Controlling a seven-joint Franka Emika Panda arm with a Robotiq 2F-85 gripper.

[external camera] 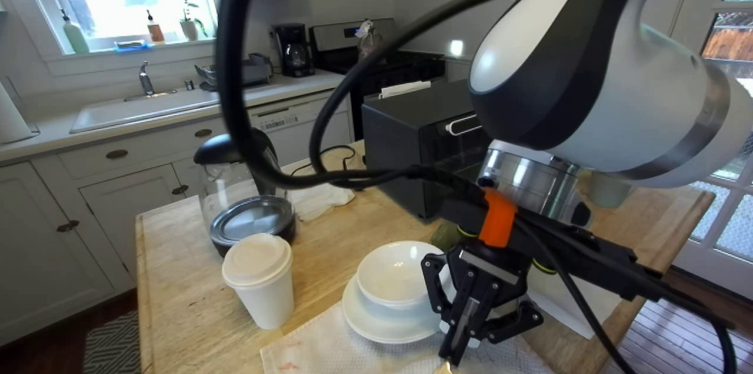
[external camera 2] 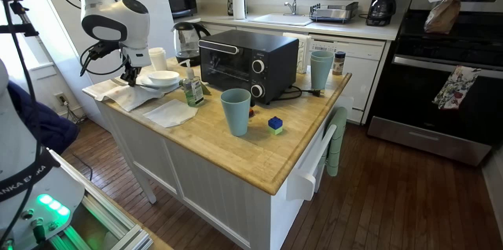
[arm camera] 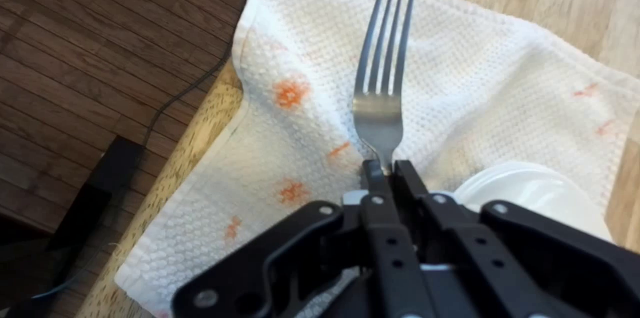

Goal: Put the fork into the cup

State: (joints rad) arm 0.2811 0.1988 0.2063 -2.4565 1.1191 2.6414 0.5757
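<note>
In the wrist view the fork (arm camera: 378, 113) points its tines away from me above a white towel with orange marks. My gripper (arm camera: 387, 168) is shut on the fork just behind its head. Whether the fork touches the towel I cannot tell. In an exterior view its handle (external camera 2: 148, 86) shows beside the fingertips; another shows only a bit of the fork (external camera: 444, 368) at the bottom edge. The cup, a pale teal tumbler (external camera 2: 237, 112), stands upright near the table's front edge, well apart from the gripper. Farther back is a similar teal stack (external camera 2: 321, 71).
A white bowl (external camera: 400, 271) on a plate (external camera: 382, 336) sits close beside the gripper. Between gripper and cup come a soap bottle (external camera 2: 193, 92) and a paper napkin (external camera 2: 171, 113). Toy blocks (external camera 2: 275, 125) lie right of the cup.
</note>
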